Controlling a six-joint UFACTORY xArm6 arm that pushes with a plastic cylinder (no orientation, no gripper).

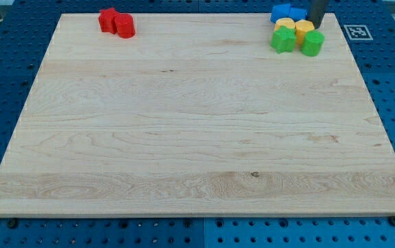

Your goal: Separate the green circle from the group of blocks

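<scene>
tool: rod, no jaws, my tip at view's top right, just above green circle | circle beside green block, under yellow blocks on bench | advice: push straight down-view, missing neighbours

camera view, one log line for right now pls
my tip: top right, right of the yellow blocks | green circle: touching the group | blue blocks: beside tip | red blocks: top left | separation: not done
</scene>
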